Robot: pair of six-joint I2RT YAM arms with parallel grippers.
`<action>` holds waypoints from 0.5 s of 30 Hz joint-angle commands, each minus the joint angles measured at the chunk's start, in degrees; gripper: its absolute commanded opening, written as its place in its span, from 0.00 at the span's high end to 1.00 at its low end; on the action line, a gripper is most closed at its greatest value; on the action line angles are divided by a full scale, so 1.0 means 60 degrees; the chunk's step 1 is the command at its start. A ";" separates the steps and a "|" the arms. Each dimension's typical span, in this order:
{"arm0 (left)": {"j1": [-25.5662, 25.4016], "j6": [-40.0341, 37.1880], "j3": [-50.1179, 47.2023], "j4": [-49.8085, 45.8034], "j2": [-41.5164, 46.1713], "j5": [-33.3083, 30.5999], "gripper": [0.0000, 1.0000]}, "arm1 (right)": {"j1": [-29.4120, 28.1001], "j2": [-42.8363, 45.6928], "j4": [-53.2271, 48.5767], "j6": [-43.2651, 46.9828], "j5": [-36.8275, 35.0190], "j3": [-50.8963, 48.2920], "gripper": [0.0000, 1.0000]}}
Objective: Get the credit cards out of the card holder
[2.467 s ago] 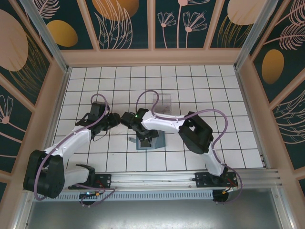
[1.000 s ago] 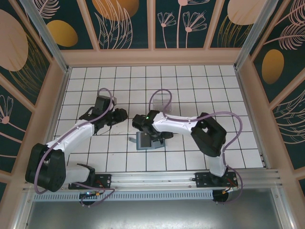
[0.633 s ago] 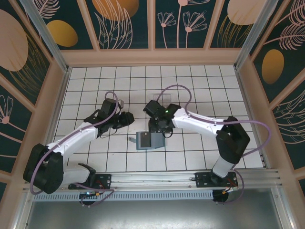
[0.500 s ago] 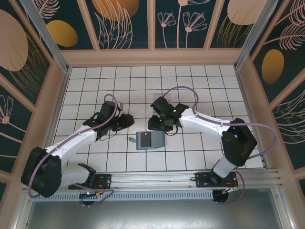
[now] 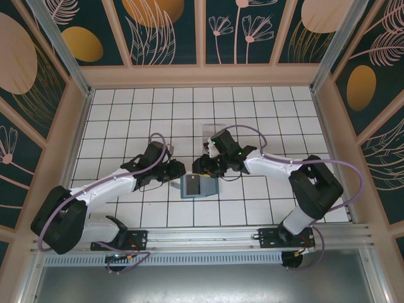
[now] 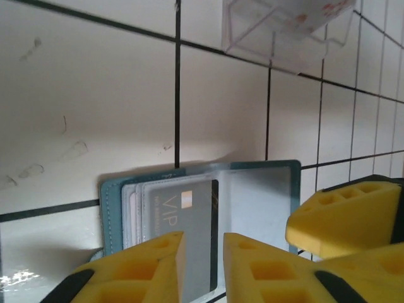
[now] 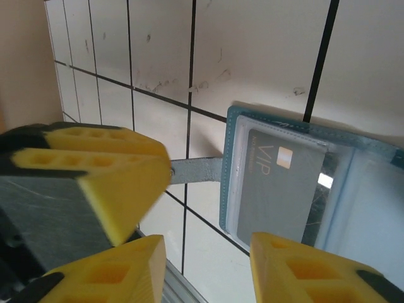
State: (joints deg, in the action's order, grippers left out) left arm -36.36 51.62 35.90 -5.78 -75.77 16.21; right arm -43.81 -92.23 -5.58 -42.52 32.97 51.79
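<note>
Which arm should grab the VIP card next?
Probably the left: the left gripper hangs right over the VIP card in the card holder, jaws nearly together. The right gripper straddles wider.

"VIP" on grey card (image 6: 189, 211) in card holder (image 6: 262, 202).

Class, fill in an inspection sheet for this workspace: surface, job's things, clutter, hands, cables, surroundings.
Surface: white tiled table, faint scuffs.
Job's things: card holder lies open and flat; grey VIP card inside its pocket.
Clutter: clear tray beyond the holder.
Hands: left hand narrowly open, right hand partly open, both over the holder, holding nothing.
Cables: purple cables loop along both arms.
Surroundings: floral wall panels, metal rail.
</note>
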 commanded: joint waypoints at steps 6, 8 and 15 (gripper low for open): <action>-0.0583 0.0487 0.0213 -0.0187 -0.0644 -0.0502 0.82 | 0.0051 -0.0536 0.1046 -0.0328 0.0408 -0.0596 0.70; -0.0597 0.0503 0.0186 -0.0161 -0.0672 -0.0508 0.82 | 0.0051 -0.0620 0.1122 -0.0351 0.0394 -0.0691 0.71; -0.0627 0.0471 0.0018 -0.0139 -0.1007 -0.0387 0.84 | 0.0051 -0.1066 0.1527 -0.0400 0.0394 -0.1085 0.76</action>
State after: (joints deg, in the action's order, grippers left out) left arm -39.77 53.74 35.99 -6.24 -81.08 14.33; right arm -43.81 -96.97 1.19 -44.12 34.59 46.59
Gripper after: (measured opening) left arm 0.160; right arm 0.247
